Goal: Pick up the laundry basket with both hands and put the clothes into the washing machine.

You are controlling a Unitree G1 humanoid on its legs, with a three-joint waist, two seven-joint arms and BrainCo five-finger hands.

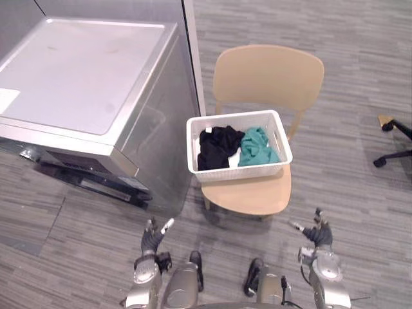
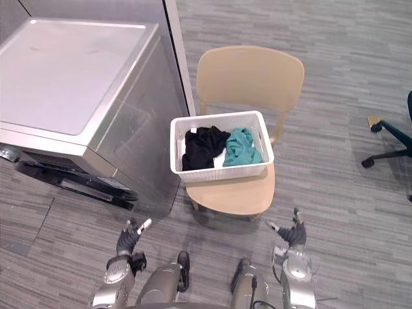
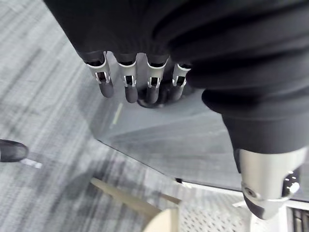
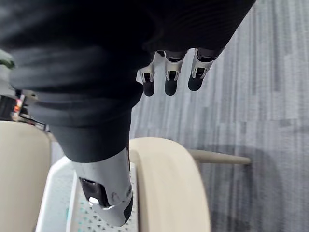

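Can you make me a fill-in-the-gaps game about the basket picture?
The white plastic laundry basket sits on a light wooden ____.
Beside the teal garment in it lies a ____ one.
Seen by the robot, the silver washing machine stands ____ of the basket.
The robot's left hand and right hand hold ____.
Missing words: chair, black, left, nothing.

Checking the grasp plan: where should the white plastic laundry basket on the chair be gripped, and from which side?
By the rims of its two short end walls. The white plastic laundry basket sits level on the tan wooden chair, long side facing the robot, so the left hand best comes from the silver washing machine side, the right hand from the opposite end.
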